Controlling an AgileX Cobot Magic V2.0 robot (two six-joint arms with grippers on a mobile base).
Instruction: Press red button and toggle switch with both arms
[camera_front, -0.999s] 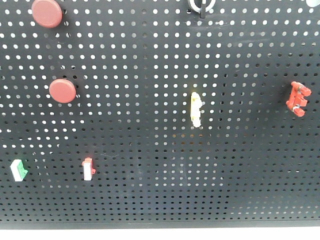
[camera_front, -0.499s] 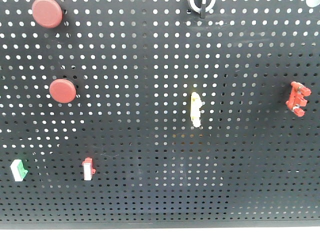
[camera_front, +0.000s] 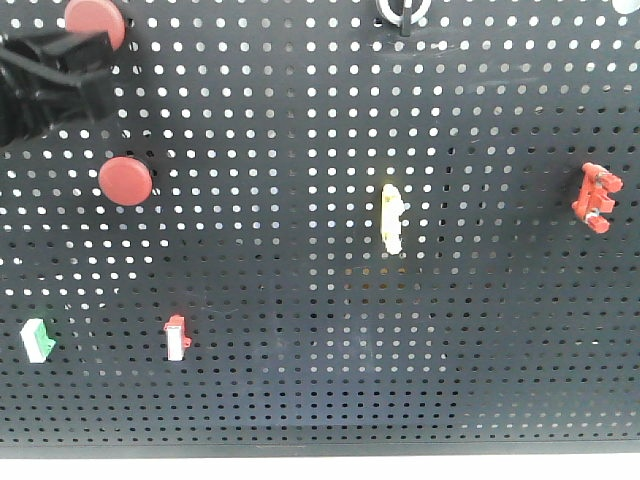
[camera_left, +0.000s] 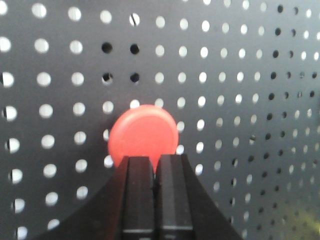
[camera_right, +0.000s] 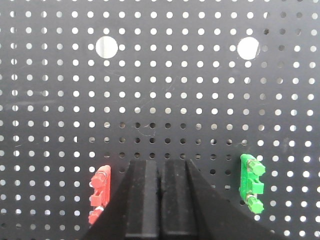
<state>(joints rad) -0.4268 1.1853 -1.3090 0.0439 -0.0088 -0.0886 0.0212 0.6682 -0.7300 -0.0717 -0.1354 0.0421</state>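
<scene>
Two round red buttons are mounted on the black pegboard (camera_front: 300, 120): an upper red button (camera_front: 97, 18) and a lower red button (camera_front: 125, 182). My left gripper (camera_front: 70, 70) reaches in at the top left, between the two, partly covering the upper one. In the left wrist view it (camera_left: 155, 161) is shut, with a red button (camera_left: 143, 131) straight ahead above its tips; contact cannot be judged. The red toggle switch (camera_front: 595, 197) sits at the board's right. In the right wrist view my right gripper (camera_right: 159, 164) is shut, with the toggle switch (camera_right: 100, 192) just to its left.
A pale yellow lever (camera_front: 392, 218) sits mid-board, a red-and-white rocker (camera_front: 177, 337) and a green-and-white rocker (camera_front: 38, 340) sit lower left, and a metal ring (camera_front: 400, 12) is at the top. A green switch (camera_right: 251, 182) is to the right of my right gripper.
My left gripper has come into the front view at the top left, where the board was bare before. Nothing on the board has moved.
</scene>
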